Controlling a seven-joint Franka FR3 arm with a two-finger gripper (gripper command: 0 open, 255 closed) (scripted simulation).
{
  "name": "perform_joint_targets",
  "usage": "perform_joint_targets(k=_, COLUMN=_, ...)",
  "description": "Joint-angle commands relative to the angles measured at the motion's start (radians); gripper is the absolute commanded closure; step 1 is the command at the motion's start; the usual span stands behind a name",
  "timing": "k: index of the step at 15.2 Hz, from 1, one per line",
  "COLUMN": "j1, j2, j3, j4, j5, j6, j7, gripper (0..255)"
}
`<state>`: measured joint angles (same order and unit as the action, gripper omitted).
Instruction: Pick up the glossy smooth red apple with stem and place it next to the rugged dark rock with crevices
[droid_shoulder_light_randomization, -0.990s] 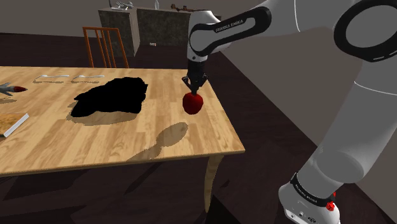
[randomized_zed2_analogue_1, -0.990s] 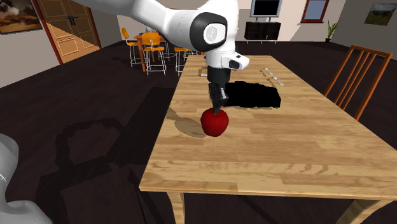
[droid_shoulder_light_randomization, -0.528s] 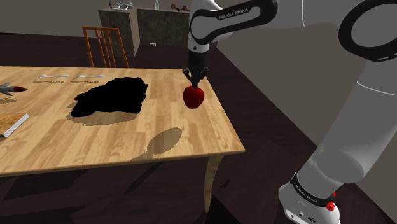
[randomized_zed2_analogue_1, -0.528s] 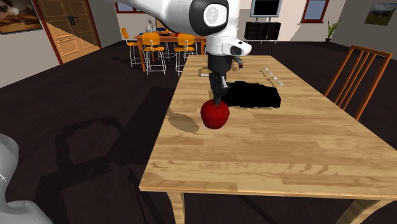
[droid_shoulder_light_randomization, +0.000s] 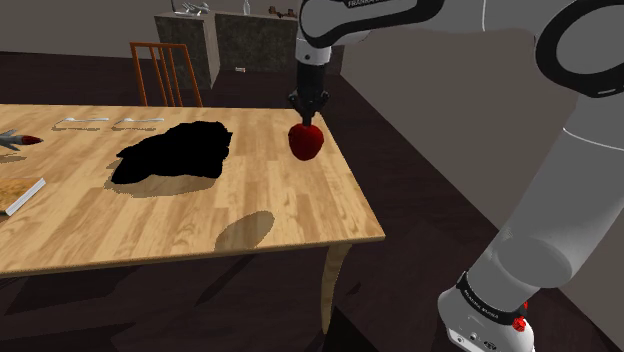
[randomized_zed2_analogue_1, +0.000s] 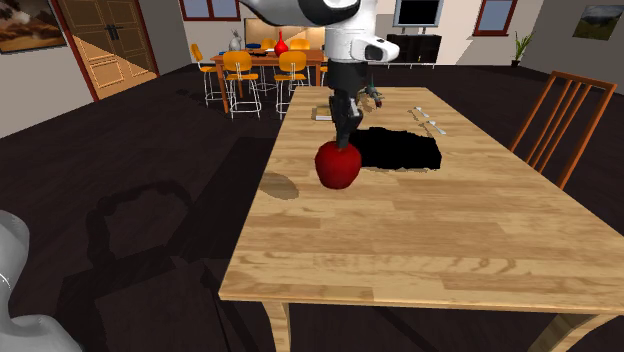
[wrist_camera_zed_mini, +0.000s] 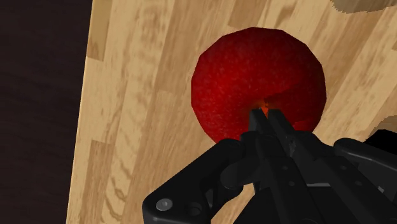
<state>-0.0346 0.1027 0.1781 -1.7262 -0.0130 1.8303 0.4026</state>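
Desk (droid_shoulder_light_randomization: 120, 225) surface lies between the black rock (droid_shoulder_light_randomization: 175, 155) and the red apple (droid_shoulder_light_randomization: 305, 143) clamped in the gripper (droid_shoulder_light_randomization: 307, 121). Apple hangs higher than a second ago.

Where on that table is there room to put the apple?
Bare wood lies between the dark rock and the table's near edge in the shoulder view, and in the strip between the rock and the edge below the red apple in the hand. That view's left end is crowded with small items.
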Motion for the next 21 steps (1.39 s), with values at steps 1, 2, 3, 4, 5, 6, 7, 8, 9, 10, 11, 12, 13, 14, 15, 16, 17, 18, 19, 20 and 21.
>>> perform_joint_targets(k=1, j1=0.001, j2=-0.001, j3=0.001, j4=0.026, j5=0.000, j6=-0.028, j7=0.001, gripper=255)
perform_joint_targets(k=2, j1=0.001, j2=-0.001, j3=0.001, j4=0.039, j5=0.000, j6=-0.041, j7=0.001, gripper=255)
perform_joint_targets(k=3, j1=0.001, j2=-0.001, j3=0.001, j4=0.053, j5=0.000, j6=-0.054, j7=0.001, gripper=255)
perform_joint_targets(k=4, j1=0.001, j2=-0.001, j3=0.001, j4=0.067, j5=0.000, j6=-0.068, j7=0.001, gripper=255)
perform_joint_targets(k=5, j1=0.001, j2=0.000, j3=0.001, j4=0.081, j5=0.000, j6=-0.081, j7=0.001, gripper=255)
perform_joint_targets(k=6, j1=0.001, j2=0.000, j3=0.001, j4=0.095, j5=0.000, j6=-0.095, j7=0.001, gripper=255)
perform_joint_targets(k=7, j1=0.001, j2=0.001, j3=0.001, j4=0.110, j5=0.000, j6=-0.109, j7=0.001, gripper=255)
perform_joint_targets(k=8, j1=0.002, j2=0.003, j3=0.001, j4=0.125, j5=0.000, j6=-0.123, j7=0.001, gripper=255)
perform_joint_targets(k=9, j1=0.002, j2=0.004, j3=0.001, j4=0.141, j5=-0.001, j6=-0.137, j7=0.002, gripper=255)
perform_joint_targets(k=10, j1=0.002, j2=0.006, j3=0.002, j4=0.156, j5=-0.001, j6=-0.151, j7=0.002, gripper=255)
perform_joint_targets(k=11, j1=0.003, j2=0.008, j3=0.002, j4=0.173, j5=-0.001, j6=-0.165, j7=0.002, gripper=255)
perform_joint_targets(k=12, j1=0.003, j2=0.008, j3=0.002, j4=0.175, j5=-0.001, j6=-0.167, j7=0.002, gripper=255)
perform_joint_targets(k=13, j1=0.016, j2=0.030, j3=0.011, j4=0.199, j5=-0.006, j6=-0.170, j7=0.025, gripper=255)
perform_joint_targets(k=14, j1=0.029, j2=0.052, j3=0.020, j4=0.225, j5=-0.012, j6=-0.174, j7=0.047, gripper=255)
perform_joint_targets(k=15, j1=0.043, j2=0.076, j3=0.029, j4=0.253, j5=-0.018, j6=-0.179, j7=0.069, gripper=255)
perform_joint_targets(k=16, j1=0.058, j2=0.101, j3=0.037, j4=0.283, j5=-0.025, j6=-0.185, j7=0.091, gripper=255)
perform_joint_targets(k=17, j1=0.073, j2=0.127, j3=0.045, j4=0.315, j5=-0.032, j6=-0.192, j7=0.113, gripper=255)
perform_joint_targets(k=18, j1=0.089, j2=0.155, j3=0.052, j4=0.350, j5=-0.040, j6=-0.199, j7=0.134, gripper=255)
perform_joint_targets(k=19, j1=0.105, j2=0.184, j3=0.059, j4=0.387, j5=-0.048, j6=-0.208, j7=0.155, gripper=255)
perform_joint_targets(k=20, j1=0.122, j2=0.214, j3=0.065, j4=0.427, j5=-0.057, j6=-0.219, j7=0.175, gripper=255)
perform_joint_targets(k=21, j1=0.140, j2=0.247, j3=0.070, j4=0.470, j5=-0.066, j6=-0.231, j7=0.195, gripper=255)
